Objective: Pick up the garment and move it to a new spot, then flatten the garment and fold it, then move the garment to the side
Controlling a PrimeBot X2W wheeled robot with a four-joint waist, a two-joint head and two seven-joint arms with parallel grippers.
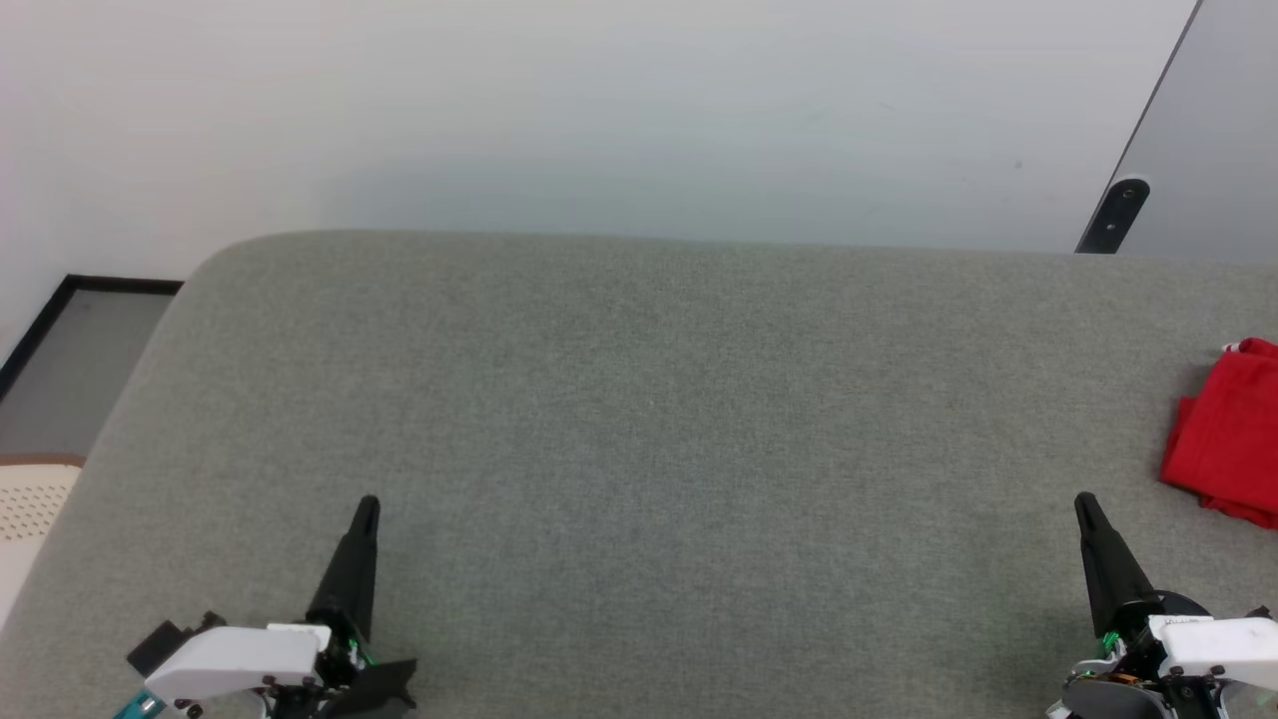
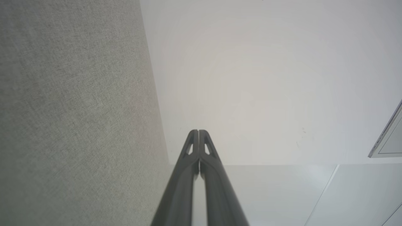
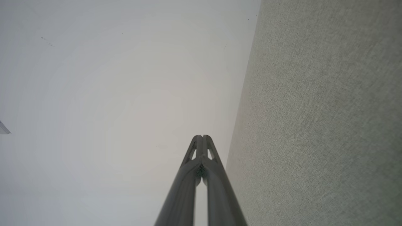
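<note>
Head view. On the grey table (image 1: 639, 399), a red shirt (image 1: 1226, 429), bunched or loosely folded, hard to say which, with a sliver of white trim at the far corner. Cut off by the picture's right side, so no telling the full outline; going by the visible part, longer from far to near than across.

Just left of the shirt and a little nearer the robot, the right hand (image 1: 1085, 501): fingers pressed together into one dark point, holding nothing. Points away from the robot, past the shirt's left side rather than at it. Far to the shirt's left, well apart from it, the left hand (image 1: 367, 504), likewise closed and empty.

Left wrist view. Left hand (image 2: 198, 131) with both fingers meeting tip to tip, nothing pinched between. Table cloth down the left of the picture, pale wall (image 2: 251, 78) beyond.

Right wrist view. Right hand (image 3: 202, 137) closed the same way, tips touching, empty. Table cloth down the right of the picture, the same pale wall ahead.

Judged from this: a reach for the right arm, clearly the nearer of the two. Calls for a swing rightward and slightly forward toward the shirt's left edge, fingers parting first. For the left hand, a crossing of nearly the whole table.
</note>
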